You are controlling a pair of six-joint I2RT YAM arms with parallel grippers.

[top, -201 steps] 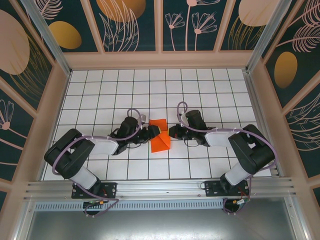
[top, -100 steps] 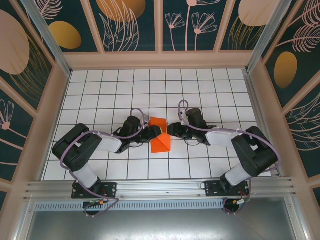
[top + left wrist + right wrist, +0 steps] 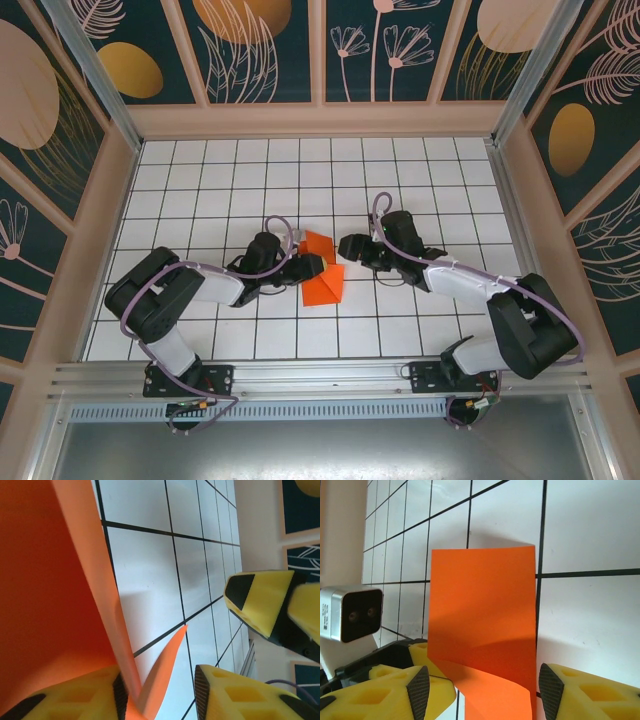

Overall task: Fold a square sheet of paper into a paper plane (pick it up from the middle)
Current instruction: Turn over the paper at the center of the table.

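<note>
Folded paper [image 3: 322, 284] mid-table, both grippers at it, neither one clamped on it.
We see the paper lying partly folded about the middle of the gridded table [image 3: 200, 190], with one flap lifted off the tiles. The left gripper [image 3: 307, 266] is at the paper's left edge. In the left wrist view its jaws stand apart with the raised paper edge between them, the sheet leaning on one yellow pad [image 3: 75, 695] and a gap to the other. The right gripper [image 3: 348, 247] sits just beside the paper's upper right corner. In the right wrist view its jaws are spread wide, with the curled near edge of the paper between them. We cannot tell whether it touches them.
</note>
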